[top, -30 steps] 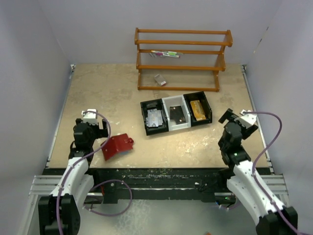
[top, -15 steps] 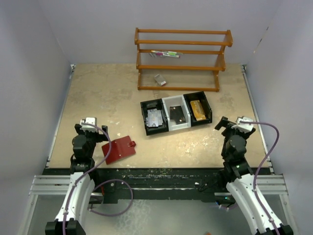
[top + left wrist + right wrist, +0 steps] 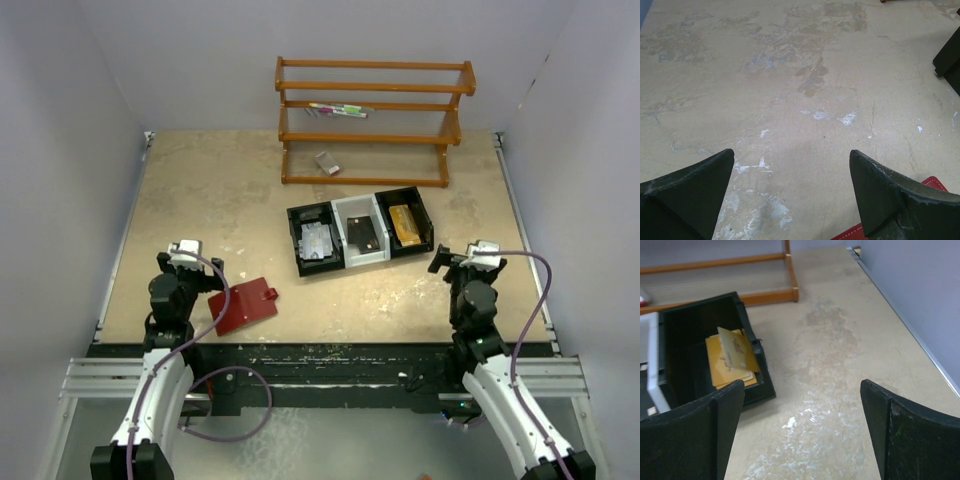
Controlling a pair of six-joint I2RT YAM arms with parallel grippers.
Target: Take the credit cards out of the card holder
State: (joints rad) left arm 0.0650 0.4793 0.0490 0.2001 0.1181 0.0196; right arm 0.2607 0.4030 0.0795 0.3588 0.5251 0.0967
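Note:
The red card holder (image 3: pixel 243 305) lies flat on the table near the front left, its snap tab pointing right. My left gripper (image 3: pixel 188 265) stands open just left of it with nothing between its fingers. In the left wrist view (image 3: pixel 790 155) only a red corner of the card holder (image 3: pixel 936 183) shows beside the right finger. Grey-silver credit cards (image 3: pixel 318 243) lie in the left compartment of the tray. A tan card (image 3: pixel 737 352) rests on a gold-yellow block in the right compartment. My right gripper (image 3: pixel 468 262) (image 3: pixel 802 385) is open and empty over bare table, right of the tray.
The black-and-white three-compartment tray (image 3: pixel 336 258) sits mid-table, with a dark block (image 3: pixel 362 232) in its middle bin. A wooden shelf rack (image 3: pixel 372 120) stands at the back, holding pens (image 3: pixel 338 110); a small item (image 3: pixel 327 163) lies under it. Walls close in left and right.
The card holder, tilted up beside the left gripper a second ago, now lies flat. The left arm drew back slightly. The right arm swung left and settled lower.

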